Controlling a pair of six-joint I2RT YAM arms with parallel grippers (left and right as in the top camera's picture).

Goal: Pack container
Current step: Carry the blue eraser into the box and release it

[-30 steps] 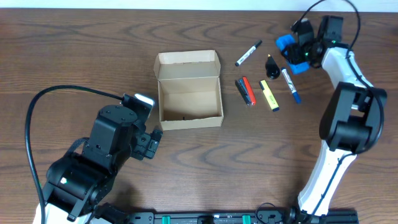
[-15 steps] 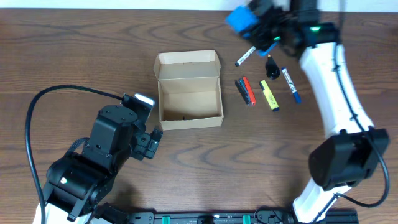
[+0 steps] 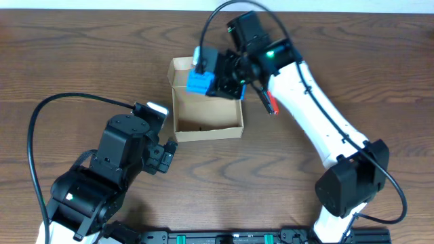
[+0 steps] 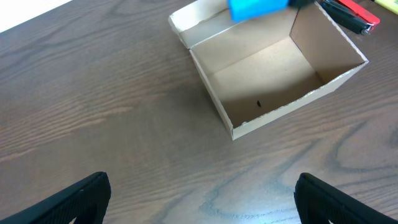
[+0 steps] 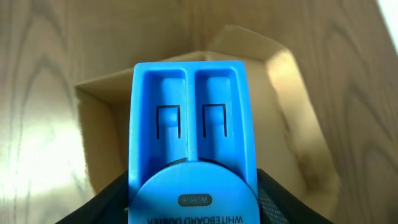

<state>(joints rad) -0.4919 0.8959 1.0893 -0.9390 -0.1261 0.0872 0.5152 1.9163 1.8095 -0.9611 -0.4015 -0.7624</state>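
wooden table (image 3: 68, 41): right jaws grip blue eraser (image 3: 199, 83) over container (image 3: 203, 112), left jaws spread.

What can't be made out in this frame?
Right wrist: the blue eraser hides the right gripper's fingers and much of the container.
Overhead: the right arm covers the far end of the red marker.
Left wrist: the frame edge cuts off the left gripper's fingers.

A robotics lab, seemingly: wood-grain table (image 3: 68, 41), cabled robot arm (image 3: 319, 114).
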